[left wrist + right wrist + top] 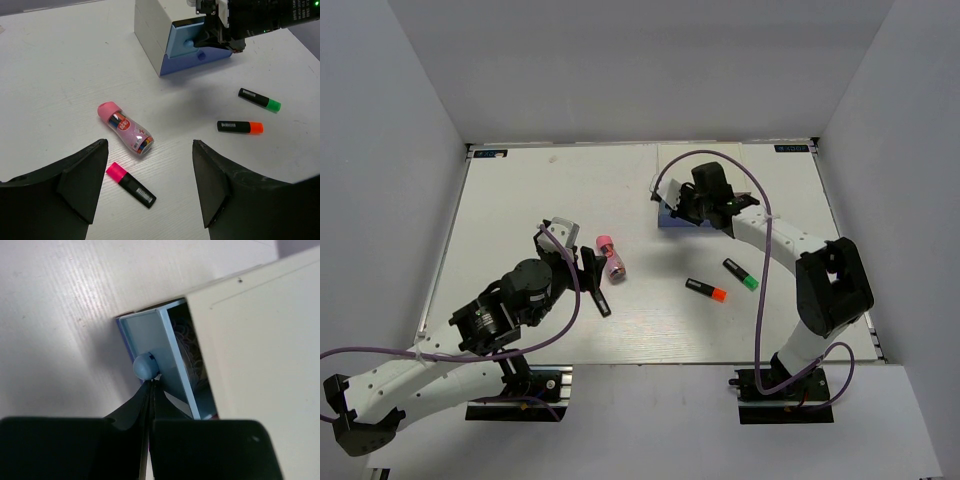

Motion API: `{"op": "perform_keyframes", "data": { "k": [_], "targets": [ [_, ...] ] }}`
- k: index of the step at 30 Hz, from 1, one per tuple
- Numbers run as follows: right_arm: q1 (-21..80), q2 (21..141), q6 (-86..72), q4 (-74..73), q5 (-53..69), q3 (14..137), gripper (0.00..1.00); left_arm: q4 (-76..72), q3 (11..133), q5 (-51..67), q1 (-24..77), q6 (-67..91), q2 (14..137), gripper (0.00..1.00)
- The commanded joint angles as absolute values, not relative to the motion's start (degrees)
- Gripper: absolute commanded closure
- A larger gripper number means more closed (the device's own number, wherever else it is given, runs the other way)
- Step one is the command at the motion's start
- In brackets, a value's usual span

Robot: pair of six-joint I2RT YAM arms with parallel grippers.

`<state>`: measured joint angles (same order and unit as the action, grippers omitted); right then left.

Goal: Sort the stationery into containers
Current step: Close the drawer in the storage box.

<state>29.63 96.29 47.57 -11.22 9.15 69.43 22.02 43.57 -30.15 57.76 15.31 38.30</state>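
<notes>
Entry: right claw (150,392) at blue drawer (150,337); left claw (150,165) wide open, empty.
We record right claw pinched shut, tips against the knob (145,365), drawer partly out of white organiser (255,340). Below left claw: pink marker (131,185), pink-capped cylinder (126,127); further right on worktop (60,75), orange marker (240,127), green marker (259,99).

A white organiser (150,25) stands on the tabletop (60,65), its blue drawer (182,42) pulled partly out above a lavender drawer (195,62). Before it lie a clear pink-capped cylinder (126,128) on its side, a pink-ended black marker (131,185) just beside it, and, well apart from these, an orange-ended marker (240,127) near a green-ended marker (259,99).
</notes>
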Motion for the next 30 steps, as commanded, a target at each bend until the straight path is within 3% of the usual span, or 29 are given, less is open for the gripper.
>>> {"op": "perform_keyframes", "data": {
  "k": [1, 18, 24, 27, 28, 30],
  "targets": [
    [29.8, 93.8, 45.0, -2.6, 4.3, 68.3, 1.00, 21.9, 43.8, -29.4, 57.6, 15.3, 37.7, 0.22],
    [30.2, 95.4, 42.0, 1.3, 0.3, 68.5, 1.00, 21.9, 43.8, -29.4, 57.6, 15.3, 37.7, 0.20],
    [30.1, 90.5, 41.2, -6.2, 9.6, 66.2, 1.00, 21.9, 43.8, -29.4, 57.6, 15.3, 37.2, 0.20],
    [29.6, 84.5, 37.0, -5.0, 10.0, 62.9, 0.79, 21.9, 43.8, -28.9, 57.6, 15.3, 37.2, 0.20],
    [29.6, 82.5, 34.1, -4.8, 8.7, 60.9, 0.54, 21.9, 43.8, -28.9, 57.6, 15.3, 37.2, 0.20],
    [29.6, 80.2, 28.9, -4.5, 8.0, 59.9, 0.30, 21.9, 43.8, -28.9, 57.6, 15.3, 37.2, 0.19]
  ]
}}
